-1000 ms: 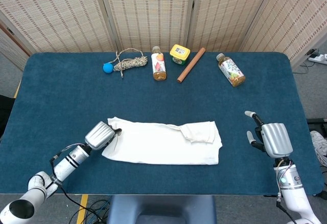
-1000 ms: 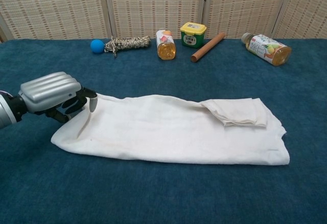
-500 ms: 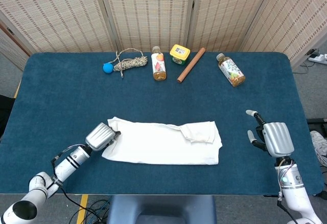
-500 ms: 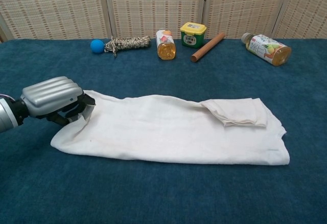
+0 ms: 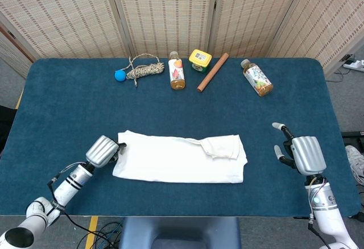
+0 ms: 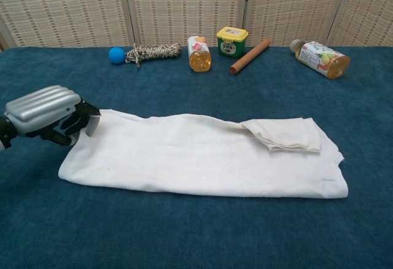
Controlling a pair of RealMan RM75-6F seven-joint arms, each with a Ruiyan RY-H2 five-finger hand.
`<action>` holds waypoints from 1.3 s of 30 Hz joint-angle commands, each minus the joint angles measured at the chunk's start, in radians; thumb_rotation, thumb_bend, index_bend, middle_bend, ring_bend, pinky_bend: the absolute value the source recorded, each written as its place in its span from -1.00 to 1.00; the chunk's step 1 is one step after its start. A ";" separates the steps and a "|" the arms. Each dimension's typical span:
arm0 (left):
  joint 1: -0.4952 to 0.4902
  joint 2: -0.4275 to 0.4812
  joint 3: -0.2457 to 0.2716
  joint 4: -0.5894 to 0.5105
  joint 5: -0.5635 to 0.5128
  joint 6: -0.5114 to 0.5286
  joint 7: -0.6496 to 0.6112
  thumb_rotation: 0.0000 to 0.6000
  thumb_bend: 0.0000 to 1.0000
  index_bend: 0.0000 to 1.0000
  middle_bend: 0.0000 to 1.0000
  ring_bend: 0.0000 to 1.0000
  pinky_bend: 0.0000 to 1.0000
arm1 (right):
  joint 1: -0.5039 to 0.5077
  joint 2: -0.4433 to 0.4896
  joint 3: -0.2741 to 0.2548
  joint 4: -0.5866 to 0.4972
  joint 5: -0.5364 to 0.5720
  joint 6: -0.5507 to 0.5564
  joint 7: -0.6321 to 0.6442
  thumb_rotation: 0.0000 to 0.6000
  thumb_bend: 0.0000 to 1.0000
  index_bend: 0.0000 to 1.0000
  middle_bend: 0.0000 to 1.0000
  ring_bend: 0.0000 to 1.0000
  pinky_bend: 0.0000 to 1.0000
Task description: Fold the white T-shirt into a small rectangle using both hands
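T-shirt (image 5: 182, 158) lies flat as a long white strip on blue table (image 5: 68, 101), sleeve folded over its right part. Head view: left hand (image 5: 103, 150) at T-shirt's left edge, fingers curled; grip on cloth unclear. Right hand (image 5: 301, 153) well right of T-shirt, fingers apart, holding nothing. Chest view: left hand (image 6: 49, 113) touches T-shirt's (image 6: 202, 155) left corner; cannot tell if pinching.

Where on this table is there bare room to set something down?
Bare cloth lies between the back row and the T-shirt, between the shirt and the right hand, and left of the ball. It is crowded along the back, from the ball to the right bottle.
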 commanded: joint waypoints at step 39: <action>0.229 0.264 -0.078 -0.100 -0.172 -0.086 0.045 1.00 0.31 0.35 0.68 0.57 0.78 | -0.002 -0.013 -0.006 -0.034 -0.049 0.032 -0.006 1.00 -0.16 -0.60 0.92 1.00 1.00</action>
